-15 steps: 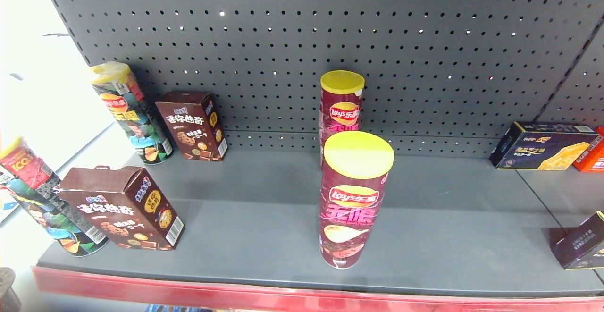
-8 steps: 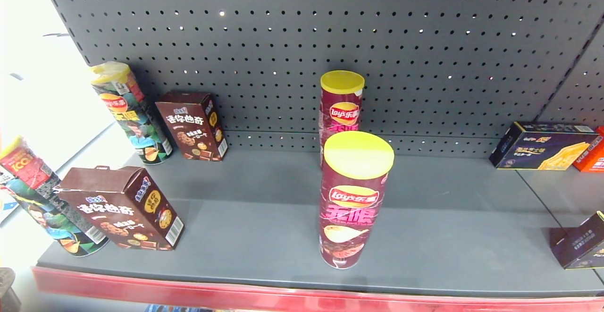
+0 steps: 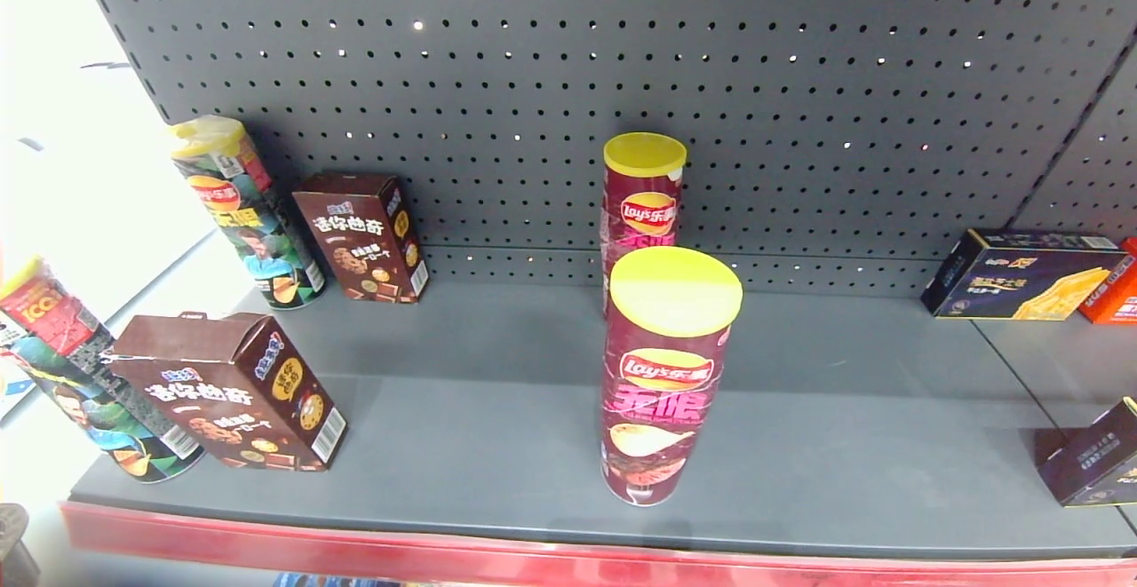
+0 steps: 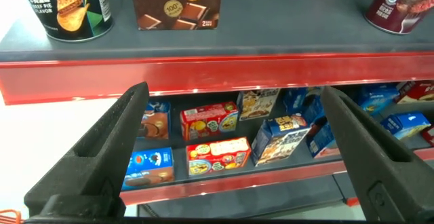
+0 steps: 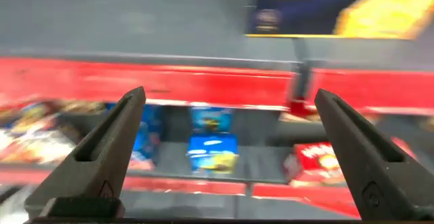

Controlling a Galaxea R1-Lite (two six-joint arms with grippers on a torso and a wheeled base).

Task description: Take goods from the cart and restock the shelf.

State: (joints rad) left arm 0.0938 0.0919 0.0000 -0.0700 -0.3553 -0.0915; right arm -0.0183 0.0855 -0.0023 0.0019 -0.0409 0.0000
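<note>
Shelf (image 3: 844, 445) deck grey, pegboard (image 3: 533, 54) behind, red lip (image 3: 444, 556) in front. Front chip can (image 3: 666, 383) stands upright mid-shelf: maroon, yellow lid. Rear chip can (image 3: 641, 196) directly behind it, apart. Left gripper (image 4: 234, 95) and right gripper (image 5: 230, 96) spread wide, holding nothing, level with the lip.

the left gripper (image 4: 234, 90) has two matte black fingers (image 4: 102, 149), broad at the base, tapering to blunt tips, with flat bevelled faces. the right gripper (image 5: 229, 94) looks alike, one finger bearing a small round recess.
</note>
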